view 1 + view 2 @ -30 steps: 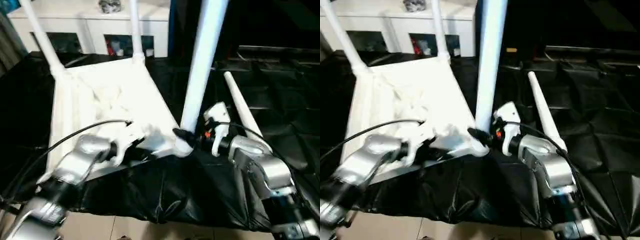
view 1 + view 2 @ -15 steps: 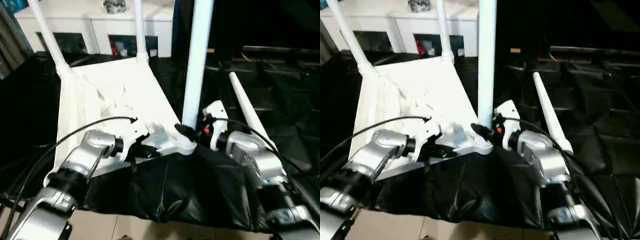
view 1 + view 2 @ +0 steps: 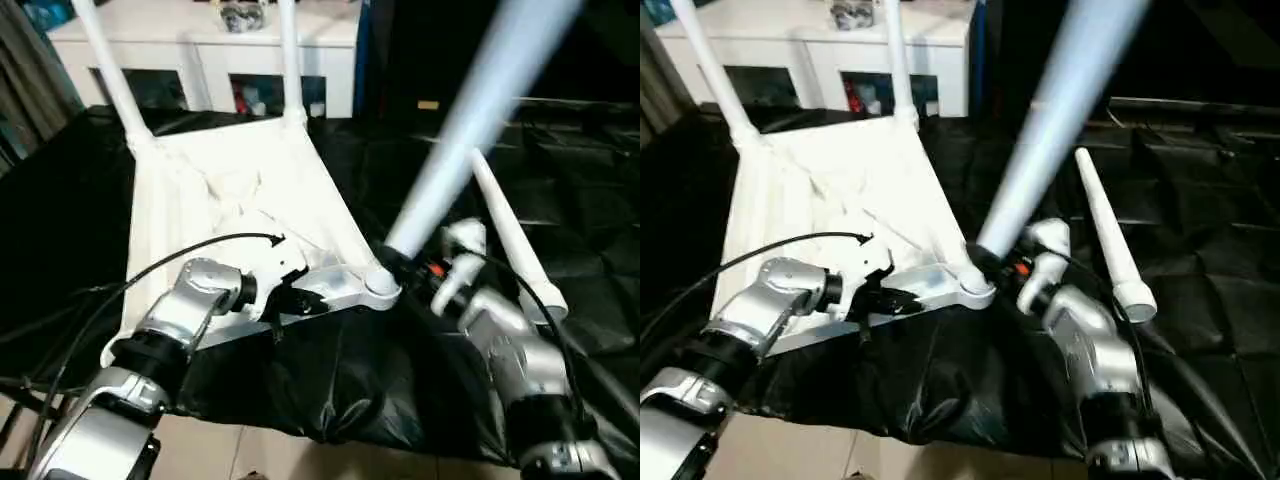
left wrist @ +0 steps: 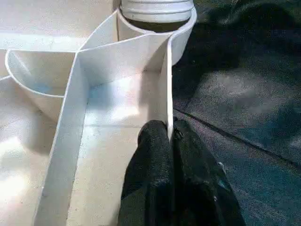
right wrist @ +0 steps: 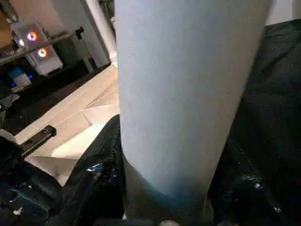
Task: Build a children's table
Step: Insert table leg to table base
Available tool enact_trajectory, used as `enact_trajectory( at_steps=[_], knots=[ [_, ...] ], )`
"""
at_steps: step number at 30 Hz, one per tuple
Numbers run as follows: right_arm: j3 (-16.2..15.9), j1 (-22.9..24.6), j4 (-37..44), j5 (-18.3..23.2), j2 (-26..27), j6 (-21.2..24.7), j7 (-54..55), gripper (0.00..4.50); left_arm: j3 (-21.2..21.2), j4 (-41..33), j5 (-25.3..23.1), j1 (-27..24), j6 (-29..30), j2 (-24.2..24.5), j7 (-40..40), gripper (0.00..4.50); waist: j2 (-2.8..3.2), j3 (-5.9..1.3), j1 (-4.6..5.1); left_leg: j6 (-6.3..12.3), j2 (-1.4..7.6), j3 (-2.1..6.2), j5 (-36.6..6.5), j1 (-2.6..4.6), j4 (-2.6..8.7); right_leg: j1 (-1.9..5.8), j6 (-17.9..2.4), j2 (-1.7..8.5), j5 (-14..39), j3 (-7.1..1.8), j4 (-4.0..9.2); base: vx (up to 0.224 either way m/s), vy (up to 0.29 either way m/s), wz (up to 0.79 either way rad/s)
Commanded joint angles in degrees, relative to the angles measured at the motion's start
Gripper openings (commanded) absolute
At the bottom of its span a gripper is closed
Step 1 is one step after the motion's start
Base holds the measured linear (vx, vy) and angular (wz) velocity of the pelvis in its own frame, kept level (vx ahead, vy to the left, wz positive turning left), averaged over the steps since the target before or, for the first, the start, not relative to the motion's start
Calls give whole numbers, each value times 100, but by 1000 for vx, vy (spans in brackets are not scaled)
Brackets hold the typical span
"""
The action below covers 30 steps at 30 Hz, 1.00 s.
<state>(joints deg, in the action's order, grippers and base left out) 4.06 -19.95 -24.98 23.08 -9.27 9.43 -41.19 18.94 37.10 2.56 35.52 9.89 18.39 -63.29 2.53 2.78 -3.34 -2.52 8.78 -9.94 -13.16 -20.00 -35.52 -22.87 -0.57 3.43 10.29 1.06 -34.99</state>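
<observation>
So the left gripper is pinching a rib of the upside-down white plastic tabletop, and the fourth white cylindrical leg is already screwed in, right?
Not quite: the fourth white cylindrical leg lies loose on the black cover, as the left eye view shows. The left gripper does pinch a rib of the white plastic tabletop.

We see a surface [image 3: 80, 230] draped in black sheeting, a white cabinet [image 3: 210, 45] at eleven o'clock beyond it, and pale floor tiles [image 3: 200, 450] at six.

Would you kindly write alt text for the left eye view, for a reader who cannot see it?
The right gripper holds a white leg, leaning right, at the near corner socket of the upturned tabletop. The left gripper is shut on the tabletop's near edge. Two legs stand in the far corners, and a loose leg lies on the black-covered table.
</observation>
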Motion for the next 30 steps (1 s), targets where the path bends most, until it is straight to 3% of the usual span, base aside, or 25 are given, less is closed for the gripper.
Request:
enact_trajectory(
  at_steps=[1,4,6,8,10,21,22,25,30],
  knots=[
    [-58,291,-314,-170,-6,10,66,190,-173,40,122,97,-117,-89,101,0,-65,-295,22,144,379,134,-1146,21,524,219,-1323,476,1864,-232,492,0,0,0],
    [-243,520,-149,-468,-136,-278,158,190,-164,80,81,119,-150,-93,154,0,-85,-300,6,179,385,124,-1084,27,526,205,-1312,471,1750,-238,489,0,0,0],
    [-335,570,-44,-612,-199,-371,135,190,-167,139,64,143,-195,-96,140,0,-83,-294,12,190,380,133,-1082,-7,540,232,-1287,475,1788,-232,484,0,0,0],
    [-495,566,94,-856,-326,-383,177,190,-150,174,22,161,-246,-90,121,0,-59,-278,13,178,376,134,-1233,8,547,206,-1215,485,2079,-241,523,0,0,0],
    [-771,477,241,-1175,-528,-307,142,190,-122,205,-50,182,-308,-76,91,0,-78,-270,16,152,377,136,-1307,19,555,196,-1127,473,2272,-245,546,0,0,0],
    [-1377,195,174,-1389,-774,59,-448,190,-47,317,-156,221,-440,-56,-125,0,-105,-253,50,135,390,165,-1471,-11,583,185,-1039,498,2570,-259,565,0,0,0],
    [-1439,134,46,-1318,-761,85,-694,190,-15,339,-126,244,-497,-63,-326,0,-98,-255,42,136,396,153,-1476,15,577,160,-1045,497,2531,-269,579,0,0,0],
    [-1500,50,-190,-1265,-752,3,-1034,190,53,287,-27,253,-564,-60,-727,0,-107,-265,56,149,407,159,-1448,-12,589,185,-1173,501,2272,-264,545,0,0,0],
    [-1648,-41,-356,-1195,-807,-91,-1536,190,229,227,-15,289,-636,-7,-1233,0,-109,-302,43,199,425,140,-1205,0,585,221,-1422,488,1381,-252,477,0,0,0]
  ],
)
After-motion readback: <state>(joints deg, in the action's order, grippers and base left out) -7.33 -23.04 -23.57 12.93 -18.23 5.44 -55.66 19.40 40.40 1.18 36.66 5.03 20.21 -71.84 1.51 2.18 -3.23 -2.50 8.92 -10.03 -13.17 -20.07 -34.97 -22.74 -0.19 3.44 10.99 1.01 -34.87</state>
